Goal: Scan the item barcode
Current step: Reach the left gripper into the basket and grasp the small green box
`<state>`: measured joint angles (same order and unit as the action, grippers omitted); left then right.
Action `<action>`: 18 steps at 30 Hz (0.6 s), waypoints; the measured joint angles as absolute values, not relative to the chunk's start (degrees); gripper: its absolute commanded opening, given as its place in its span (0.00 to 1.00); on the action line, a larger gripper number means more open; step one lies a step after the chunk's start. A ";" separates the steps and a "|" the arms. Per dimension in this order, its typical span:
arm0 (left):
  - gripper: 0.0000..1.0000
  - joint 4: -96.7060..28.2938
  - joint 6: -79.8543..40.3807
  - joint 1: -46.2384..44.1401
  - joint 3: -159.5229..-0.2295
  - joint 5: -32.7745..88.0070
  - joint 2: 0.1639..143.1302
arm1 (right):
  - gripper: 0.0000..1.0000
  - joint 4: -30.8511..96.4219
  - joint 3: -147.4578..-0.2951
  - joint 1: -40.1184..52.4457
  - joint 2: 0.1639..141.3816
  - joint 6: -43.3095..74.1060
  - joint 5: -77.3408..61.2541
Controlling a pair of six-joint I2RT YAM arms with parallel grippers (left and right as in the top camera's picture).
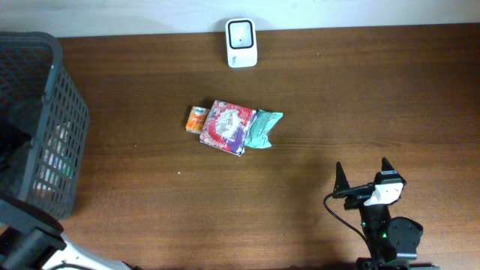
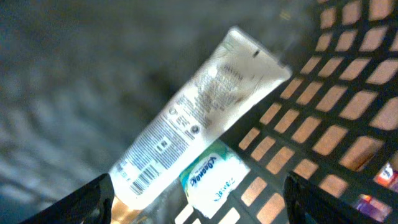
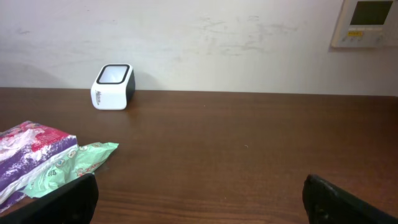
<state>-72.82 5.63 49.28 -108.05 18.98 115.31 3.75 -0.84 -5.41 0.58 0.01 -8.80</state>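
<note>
You have the brown worktop (image 1: 300, 90) across the whole overhead view. At its 9 o'clock edge stands the dark mesh basket (image 1: 45, 112), the biggest thing on it.

The right claw (image 1: 361, 165) is at about 5 o'clock on the worktop. Its two fingers are spread wide apart, pointing toward 12 o'clock, and there is nothing between them. The left claw (image 2: 198, 186) looks down into the basket. In its wrist view, its fingers show only at the two lower corners, far apart, and they grip nothing.

Inside the basket a white tube (image 2: 199, 112) lies at a slant from 7 o'clock to 1 o'clock, against the mesh wall. At its 5 o'clock side a white and green tissue pack (image 2: 214, 180) is tucked partly under it.

Near the centre of the worktop three items lie in a row, touching or almost touching. The red and purple packet (image 1: 227, 126) is in the middle, the green packet (image 1: 262, 127) at its 3 o'clock, and the small orange box (image 1: 196, 119) at its 9 o'clock.

The white scanner (image 1: 241, 43) stands at the 12 o'clock edge, well apart from these items.

The smallest thing you can read is a barcode (image 2: 144, 180) printed near the lower end of the tube, facing up toward the camera.
</note>
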 measured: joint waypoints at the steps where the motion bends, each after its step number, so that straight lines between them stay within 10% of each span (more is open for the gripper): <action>1: 0.76 -71.68 6.07 49.25 -105.38 19.20 115.31 | 0.99 3.75 -0.84 -5.41 0.58 0.01 -8.82; 14: 0.51 -74.81 7.97 49.28 -99.72 23.79 119.57 | 0.99 3.75 -0.84 -5.41 0.58 0.01 -8.82; 18: 0.11 -74.96 8.01 49.28 -99.74 25.78 120.14 | 0.98 3.75 -0.84 -5.41 0.58 0.01 -8.82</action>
<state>-74.96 8.01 49.28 -99.74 25.78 120.14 3.75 -0.84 -5.41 0.58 0.01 -8.82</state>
